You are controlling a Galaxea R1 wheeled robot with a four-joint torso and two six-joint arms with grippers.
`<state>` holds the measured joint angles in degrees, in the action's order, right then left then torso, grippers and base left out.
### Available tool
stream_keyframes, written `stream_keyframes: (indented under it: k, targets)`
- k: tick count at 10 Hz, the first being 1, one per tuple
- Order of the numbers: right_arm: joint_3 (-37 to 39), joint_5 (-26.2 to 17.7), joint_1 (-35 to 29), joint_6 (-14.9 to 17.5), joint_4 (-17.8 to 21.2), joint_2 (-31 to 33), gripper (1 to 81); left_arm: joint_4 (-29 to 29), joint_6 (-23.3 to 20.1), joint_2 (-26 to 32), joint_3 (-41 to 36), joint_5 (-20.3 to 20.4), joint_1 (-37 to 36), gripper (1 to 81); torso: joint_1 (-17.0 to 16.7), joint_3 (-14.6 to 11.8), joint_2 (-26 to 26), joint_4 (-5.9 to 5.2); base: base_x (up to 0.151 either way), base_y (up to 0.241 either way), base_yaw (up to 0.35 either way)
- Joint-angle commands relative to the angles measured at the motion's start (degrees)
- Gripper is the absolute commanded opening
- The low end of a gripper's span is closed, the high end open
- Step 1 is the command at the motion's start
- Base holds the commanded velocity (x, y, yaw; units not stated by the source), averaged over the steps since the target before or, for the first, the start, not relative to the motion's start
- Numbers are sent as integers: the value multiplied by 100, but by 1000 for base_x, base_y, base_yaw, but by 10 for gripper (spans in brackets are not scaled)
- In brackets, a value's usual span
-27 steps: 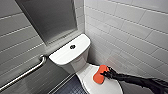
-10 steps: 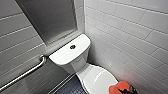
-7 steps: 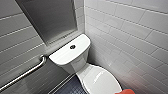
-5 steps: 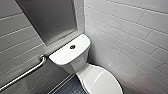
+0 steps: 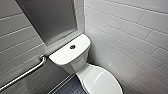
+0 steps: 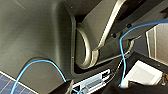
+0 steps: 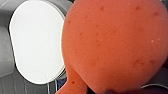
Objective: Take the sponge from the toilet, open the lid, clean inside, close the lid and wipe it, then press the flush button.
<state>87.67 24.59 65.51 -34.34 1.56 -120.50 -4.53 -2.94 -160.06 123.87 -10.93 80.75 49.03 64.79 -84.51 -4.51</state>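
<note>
Two tiled walls (image 5: 125,32) corner the toilet (image 5: 75,60), whose lid (image 5: 102,81) lies shut. Right claw (image 7: 107,90) pinches the sponge (image 7: 115,42), held in the air off to the side of the lid. Flush button (image 5: 72,46) sits in the middle of the tank top (image 5: 61,56). Left claw's grip cannot be told from its wrist view.

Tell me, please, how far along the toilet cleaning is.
Done: the sponge is off the toilet. In hand: it hangs off to the side of the shut lid. Left, likely: pressing the flush button; whether the inside was cleaned cannot be told.
</note>
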Motion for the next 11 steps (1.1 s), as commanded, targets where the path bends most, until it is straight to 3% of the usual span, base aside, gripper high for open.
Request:
stream_keyframes:
  k: [1, 4, 6, 8, 11]
  targets:
    - [-709, -1253, -919, 24, -1052, 428, 10, -21, -31, 35, -117, -541, 33, 811, 0, 0, 0, 0, 0, 0, 0]
    - [-648, -2624, -2299, 24, -1149, -124, 10, -21, -31, 9, -91, -541, 34, 811, 0, 0, 0, 0, 0, 0, 0]
    - [-113, -2914, -2958, 24, -1316, -827, 10, -21, -31, 1, -73, -532, 33, 811, 0, 0, 0, 0, 0, 0, 0]
    - [441, -3495, -3425, -2, -1334, -1636, 10, -21, -31, 0, -64, -532, 33, 811, 0, 0, 0, 0, 0, 0, 0]
    - [1417, -3874, -3970, -20, -1307, -2709, 10, -12, -31, 0, -20, -532, 33, 811, 0, 0, 0, 0, 0, 0, 0]
